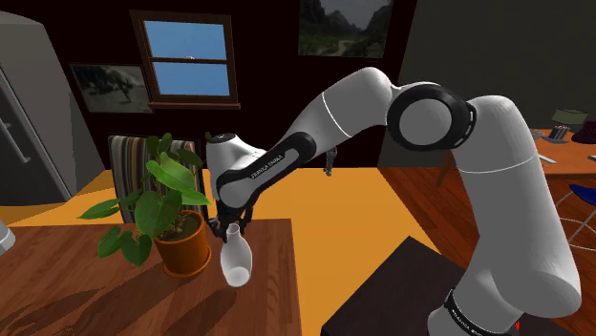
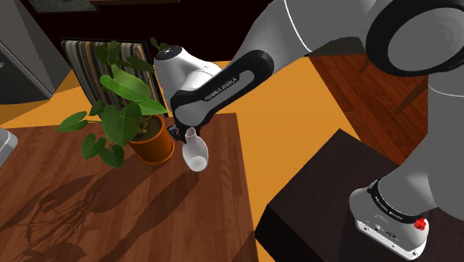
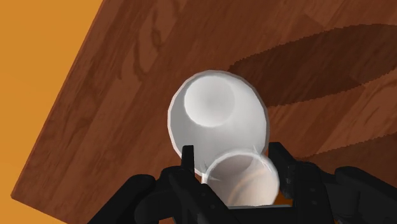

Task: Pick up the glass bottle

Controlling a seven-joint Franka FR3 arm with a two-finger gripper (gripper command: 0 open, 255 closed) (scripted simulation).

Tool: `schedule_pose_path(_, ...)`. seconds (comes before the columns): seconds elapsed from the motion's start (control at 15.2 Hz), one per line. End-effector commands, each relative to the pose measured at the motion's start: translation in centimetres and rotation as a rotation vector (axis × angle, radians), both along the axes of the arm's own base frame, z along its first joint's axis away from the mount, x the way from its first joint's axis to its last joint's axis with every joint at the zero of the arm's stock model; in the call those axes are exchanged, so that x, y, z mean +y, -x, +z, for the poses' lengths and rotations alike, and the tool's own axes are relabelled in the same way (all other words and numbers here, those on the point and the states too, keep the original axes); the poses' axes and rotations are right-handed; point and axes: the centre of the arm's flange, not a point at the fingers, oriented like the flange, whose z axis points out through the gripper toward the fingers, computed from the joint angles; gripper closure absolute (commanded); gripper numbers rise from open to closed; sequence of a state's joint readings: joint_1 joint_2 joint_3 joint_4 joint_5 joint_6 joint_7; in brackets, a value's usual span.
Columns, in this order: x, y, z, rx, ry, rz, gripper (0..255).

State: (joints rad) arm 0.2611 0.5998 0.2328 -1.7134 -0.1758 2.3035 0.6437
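A white round-bodied bottle (image 1: pixel 235 262) with a narrow neck stands upright under my black gripper (image 1: pixel 232 225), on the wooden table (image 1: pixel 95 286) near its corner. In the second exterior view the bottle (image 2: pixel 195 155) sits just under the gripper (image 2: pixel 182 134), its base on the table (image 2: pixel 111 216). In the wrist view the gripper (image 3: pixel 232 159) is still open around the bottle's neck, one finger on each side, and the bottle's body (image 3: pixel 216 118) bulges beyond the fingertips (image 3: pixel 188 158) on the table (image 3: pixel 127 95).
A leafy plant in an orange pot (image 1: pixel 181 243) (image 2: pixel 149 145) stands right beside the bottle. A striped chair (image 1: pixel 124 153) is behind the table. The table's edge (image 2: pixel 242 179) runs close by, with orange floor beyond. The dark stand (image 2: pixel 334 193) is at the lower right.
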Motion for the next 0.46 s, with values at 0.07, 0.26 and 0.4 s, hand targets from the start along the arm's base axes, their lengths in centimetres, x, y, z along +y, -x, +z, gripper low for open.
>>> schedule_pose_path(0.07,-0.1,0.0,1.6,0.0,0.0,0.0,255)
schedule_pose_path(0.26,-0.1,0.0,3.2,0.0,0.0,0.0,255)
schedule_pose_path(0.4,-0.1,0.0,3.3,0.0,0.0,0.0,255)
